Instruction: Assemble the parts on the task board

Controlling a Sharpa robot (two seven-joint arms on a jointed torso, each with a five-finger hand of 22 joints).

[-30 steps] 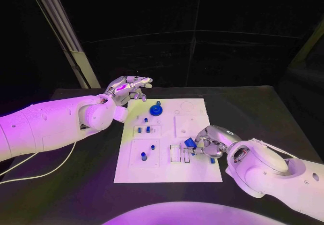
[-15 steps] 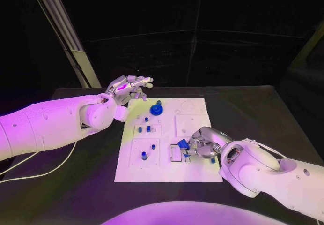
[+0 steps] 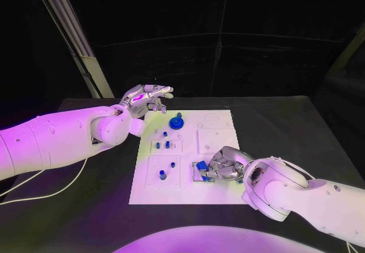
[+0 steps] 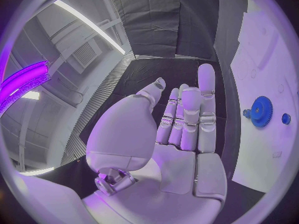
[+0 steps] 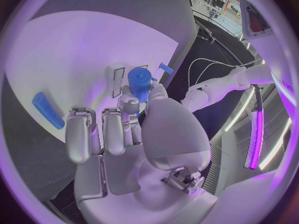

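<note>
Nearest the camera, the right hand (image 3: 225, 164) is seen low over the near part of the task board (image 3: 152, 195), with a small blue block (image 3: 201, 166) pinched between thumb and fingers (image 5: 129, 103), right above the pair of rectangular slots (image 3: 198, 173) cut there. So the step in hand is judged to be seating that block into one of those slots. A blue bar-shaped part (image 5: 47, 110) is left lying flat on the board just beside the hand, not touched.

To the left of the slots, a couple of small blue pegs (image 3: 162, 174) are stood on a square plate, and more little blue pieces (image 3: 162, 144) are set in the next plate up. Near the far end of the board, a blue gear (image 3: 175, 124) is sat on its post.

Farthest off, the left hand (image 3: 144, 98) is held up over the counter (image 3: 76, 211) past the board's far corner, fingers (image 4: 187, 117) stretched out side by side, nothing gripped.

Next move, probably: the block needs to be squared up with the slot and pressed straight down. Whether it's lined up already can't be told from here.
</note>
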